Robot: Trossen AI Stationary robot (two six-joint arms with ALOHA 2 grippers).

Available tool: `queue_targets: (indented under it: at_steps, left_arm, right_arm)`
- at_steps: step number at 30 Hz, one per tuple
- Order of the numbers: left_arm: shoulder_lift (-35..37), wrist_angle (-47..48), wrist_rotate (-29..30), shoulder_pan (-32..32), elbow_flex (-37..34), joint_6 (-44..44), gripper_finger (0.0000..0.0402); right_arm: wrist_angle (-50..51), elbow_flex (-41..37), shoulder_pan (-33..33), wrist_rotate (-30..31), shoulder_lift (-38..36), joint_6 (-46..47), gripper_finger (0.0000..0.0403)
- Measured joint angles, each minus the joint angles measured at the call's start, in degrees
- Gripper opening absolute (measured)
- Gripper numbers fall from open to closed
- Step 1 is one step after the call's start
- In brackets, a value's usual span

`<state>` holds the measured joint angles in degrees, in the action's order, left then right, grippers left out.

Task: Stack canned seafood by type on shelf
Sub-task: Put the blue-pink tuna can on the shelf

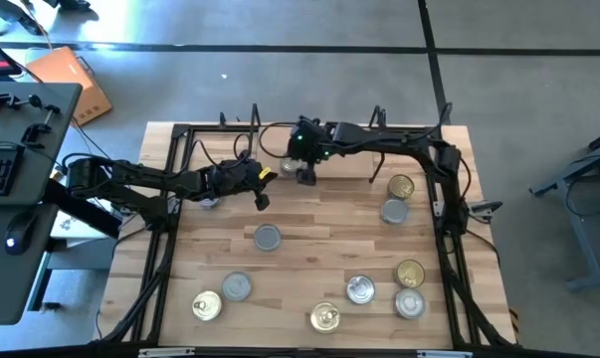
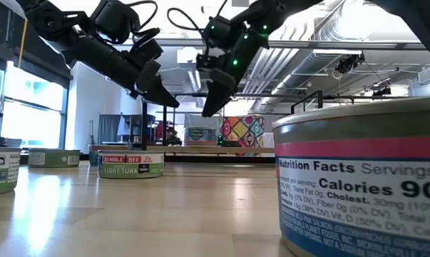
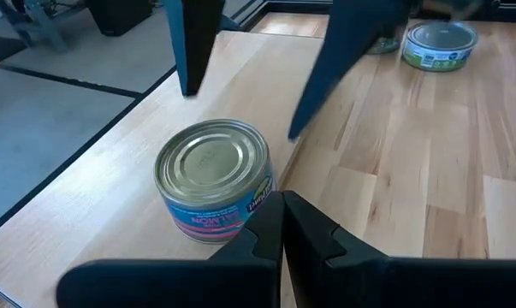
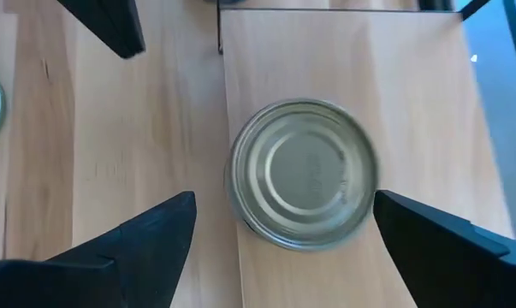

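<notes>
Tin between open right end effector fingers

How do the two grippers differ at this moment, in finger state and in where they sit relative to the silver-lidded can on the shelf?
The right gripper is open, its fingers spread on either side of the silver-lidded can on the shelf. The left gripper is shut, fingers pressed together, empty. The right hangs straight above the can; the left sits off to its side, angled toward it. Both are raised off the table and hold nothing.
</notes>
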<state>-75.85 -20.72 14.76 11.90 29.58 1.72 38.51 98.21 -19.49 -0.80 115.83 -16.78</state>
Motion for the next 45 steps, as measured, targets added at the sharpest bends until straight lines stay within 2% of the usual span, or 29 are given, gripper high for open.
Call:
queue_targets:
  at_steps: [4, 8, 12, 16, 19, 22, 29, 34, 45]
  left_arm:
    - [0.00, 1.57, 0.06, -0.34, 0.00, 0.00, 0.0000]
    - [0.00, 3.56, 0.09, -1.70, 0.00, 0.01, 0.0000]
    - [0.00, 3.73, 0.14, -3.29, 0.00, 0.00, 0.0000]
    - [0.00, 3.57, -0.06, -4.27, 0.00, -0.05, 0.0000]
    - [0.00, 3.64, -0.04, -4.86, 0.00, -0.86, 0.0000]
    - [0.00, 3.58, -0.01, -5.17, 0.00, -1.15, 0.0000]
    - [0.00, 3.40, 2.45, -5.22, 0.00, -1.55, 0.0000]
    - [0.00, 3.29, 2.45, -5.22, 0.00, -1.53, 0.0000]
    - [0.00, 3.31, 3.02, -5.18, 0.00, -1.19, 0.0000]
  right_arm:
    - [-2.24, -3.73, 0.13, -1.64, -3.82, -0.88, 0.0350]
    - [-12.79, -17.96, 2.29, -1.41, -10.07, -1.23, 0.0350]
    - [-29.73, -30.87, 6.83, 8.38, -13.68, -4.83, 0.0350]
    - [-43.73, -37.24, 10.22, 15.95, -12.15, -14.71, 0.0350]
    - [-48.47, -37.15, 11.23, 20.63, -10.06, -19.69, 0.0350]
    - [-47.98, -34.06, 11.14, 21.69, -6.81, -22.14, 0.0350]
    - [-40.40, -25.41, 9.32, 22.87, -0.38, -24.60, 0.0350]
    - [-33.53, -21.83, 8.87, 22.93, 0.73, -23.98, 0.0350]
    - [-30.93, -21.64, 12.74, 27.15, 0.77, -23.79, 0.0350]
